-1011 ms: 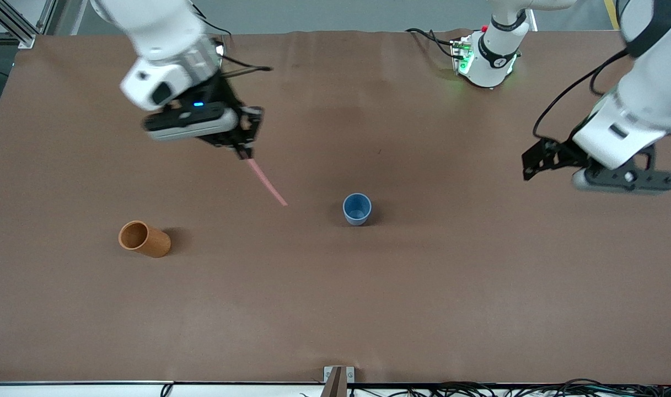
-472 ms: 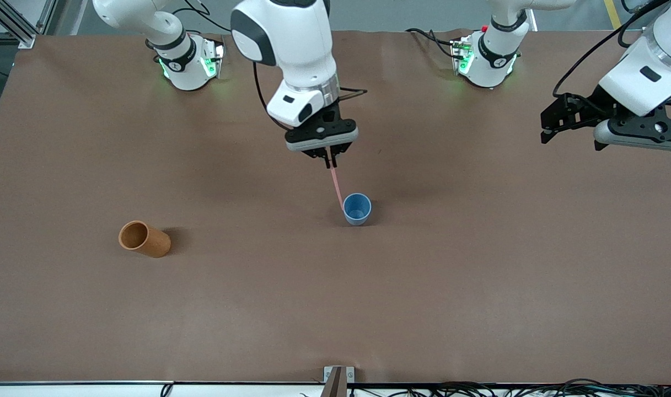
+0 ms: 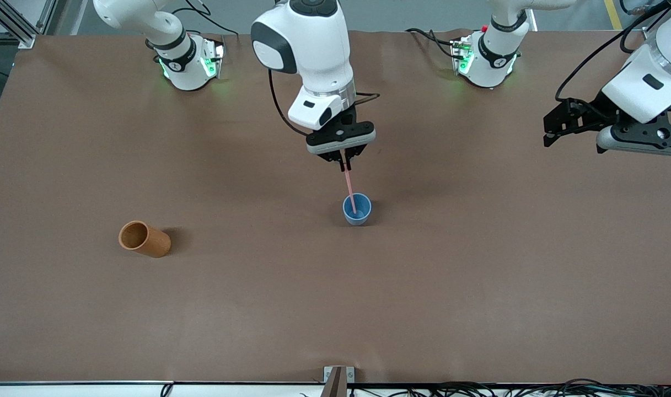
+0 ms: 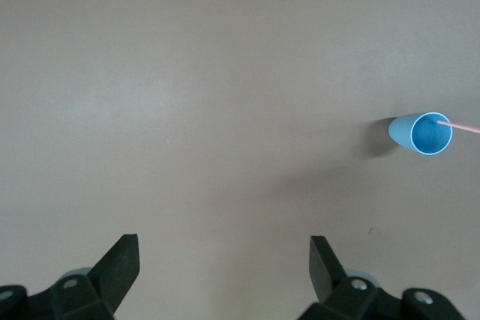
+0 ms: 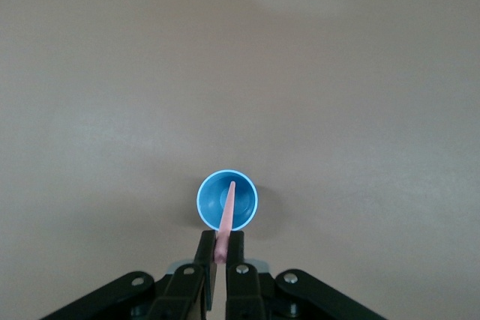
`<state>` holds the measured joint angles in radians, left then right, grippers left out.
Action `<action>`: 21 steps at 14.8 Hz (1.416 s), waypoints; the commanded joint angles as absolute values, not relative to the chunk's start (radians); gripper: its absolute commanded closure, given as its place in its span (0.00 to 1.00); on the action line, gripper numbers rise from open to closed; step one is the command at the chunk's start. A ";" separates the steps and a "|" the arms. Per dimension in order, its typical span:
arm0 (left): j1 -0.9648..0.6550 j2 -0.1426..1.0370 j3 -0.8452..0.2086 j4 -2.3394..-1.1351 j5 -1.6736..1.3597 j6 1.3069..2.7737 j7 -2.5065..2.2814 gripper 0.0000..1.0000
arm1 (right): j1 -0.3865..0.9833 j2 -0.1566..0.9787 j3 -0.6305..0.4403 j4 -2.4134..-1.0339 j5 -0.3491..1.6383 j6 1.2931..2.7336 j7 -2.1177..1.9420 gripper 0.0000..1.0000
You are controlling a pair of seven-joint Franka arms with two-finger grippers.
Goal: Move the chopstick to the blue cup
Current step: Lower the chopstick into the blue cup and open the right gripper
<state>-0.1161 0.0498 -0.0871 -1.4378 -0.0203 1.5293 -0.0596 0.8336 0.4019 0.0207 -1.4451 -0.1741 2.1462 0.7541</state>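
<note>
The chopstick [image 3: 349, 190] is pinched at its top in the right gripper [image 3: 344, 164] above the blue cup [image 3: 357, 209], its long axis near upright, tip pointed into the mouth; lowering and release are judged next, while the left gripper [image 3: 550, 129], fingers spread, is kept waiting well apart from the cup.

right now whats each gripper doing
Left gripper: open, empty, waiting.
Right gripper: shut on the chopstick, over the blue cup.
</note>
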 commanded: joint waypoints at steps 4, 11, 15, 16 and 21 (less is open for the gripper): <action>-0.112 0.051 -0.071 -1.419 -0.029 1.526 -0.041 0.00 | 0.865 0.431 0.011 -1.436 -0.196 2.140 0.788 0.90; -0.112 0.055 -0.067 -1.417 -0.041 1.526 -0.041 0.00 | 0.859 0.431 0.011 -1.437 -0.196 2.140 0.787 0.78; -0.110 0.054 -0.067 -1.416 -0.041 1.526 -0.040 0.00 | 0.839 0.422 0.003 -1.436 -0.196 2.132 0.773 0.69; -0.110 0.054 -0.067 -1.416 -0.041 1.526 -0.043 0.00 | 0.818 0.413 0.003 -1.434 -0.195 2.128 0.770 0.63; -0.110 0.054 -0.067 -1.414 -0.041 1.526 -0.048 0.00 | 0.689 0.284 0.006 -1.436 -0.178 1.976 0.713 0.04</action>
